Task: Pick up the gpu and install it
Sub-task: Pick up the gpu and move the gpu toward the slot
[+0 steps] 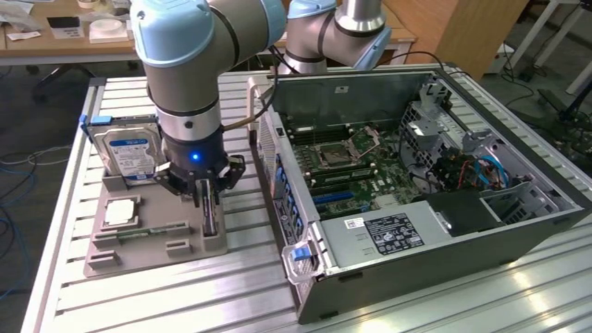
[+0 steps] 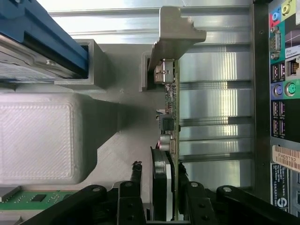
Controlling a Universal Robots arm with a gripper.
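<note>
The gpu (image 1: 209,225) is standing on its long edge in a slot of the grey holder (image 1: 138,257), so it's not in the PC yet. The gripper (image 1: 209,198) is right on top of it, arm coming straight down, one finger either side of the card. From the wrist view the fingers (image 2: 136,187) look narrowed in, but there's a sliver of gap between one finger and the card's round cooler, so it isn't clamped. In the exterior view the hard drive (image 1: 129,156) stands at about ten o'clock from the card, a small silver chip (image 1: 121,211) at nine, and the open computer case (image 1: 444,263) at three, all on the slatted table (image 1: 185,298).
</note>
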